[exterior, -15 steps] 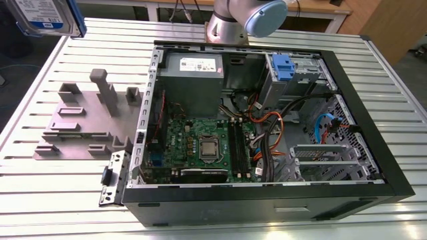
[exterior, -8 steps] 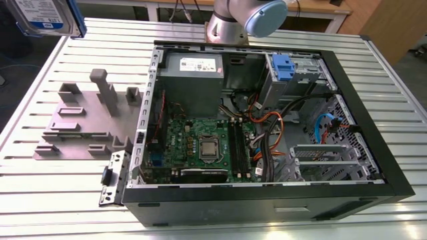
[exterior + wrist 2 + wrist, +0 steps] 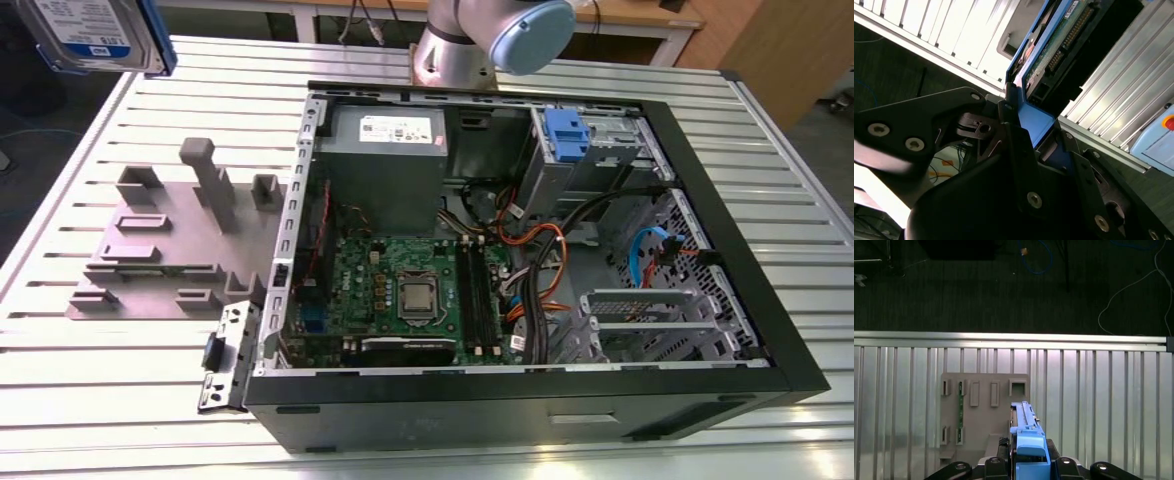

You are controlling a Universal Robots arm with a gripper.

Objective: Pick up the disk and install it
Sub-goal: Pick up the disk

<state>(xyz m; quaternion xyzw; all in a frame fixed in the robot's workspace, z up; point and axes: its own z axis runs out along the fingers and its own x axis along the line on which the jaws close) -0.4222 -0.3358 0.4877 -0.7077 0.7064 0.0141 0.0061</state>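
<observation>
Silver rectangular disk [image 3: 88,32] with blue plastic rails, held aloft by black gripper [image 3: 1028,461].
Fingers [image 3: 1013,145] clamped on its blue rail, above ribbed metal table [image 3: 1104,390].

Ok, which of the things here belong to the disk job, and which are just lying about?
Job in hand:
- disk, clamped in the gripper, held up off the table
- open computer case

Lying about:
- grey slotted holder on the table
- blue clip inside the case
- metal bracket beside the case
</observation>
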